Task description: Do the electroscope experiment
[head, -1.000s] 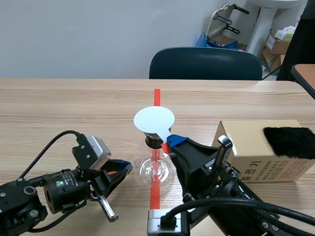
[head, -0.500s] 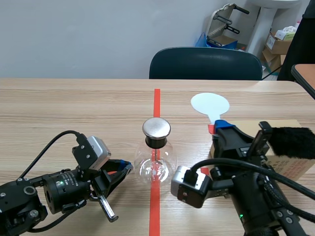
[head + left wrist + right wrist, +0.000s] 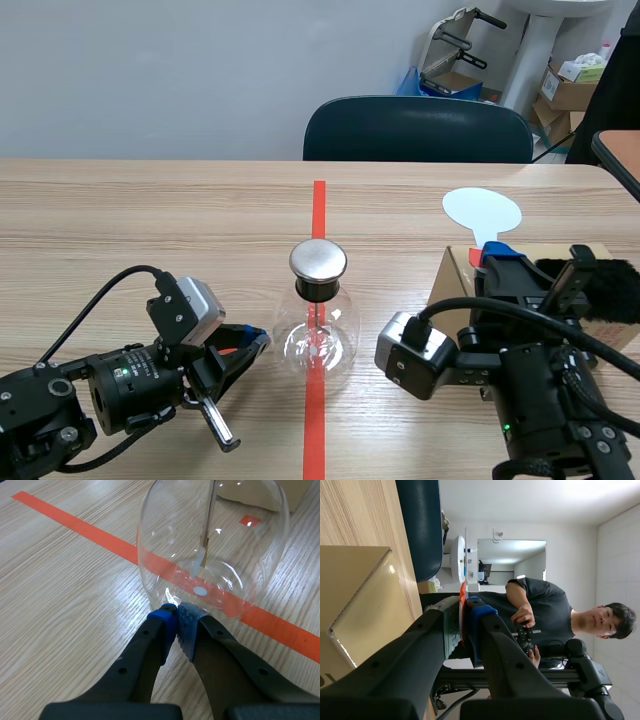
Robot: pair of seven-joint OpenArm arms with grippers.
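Electroscope [image 3: 318, 325] stood on the red tape line at mid-table, metal cap up. A cardboard box [image 3: 452, 285] sat to its right. Above the box, the right gripper [image 3: 495, 255] clamped a white disc paddle [image 3: 482, 210] by its red handle. The left gripper [image 3: 176, 617] was closed on nothing, tips at the flask's base.

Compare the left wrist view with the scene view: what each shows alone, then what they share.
Left wrist only: the thin strip hanging inside the glass flask. Scene only: the metal cap, the right gripper holding a white disc, the chair. Both: the flask, the left gripper shut beside it, the red tape.
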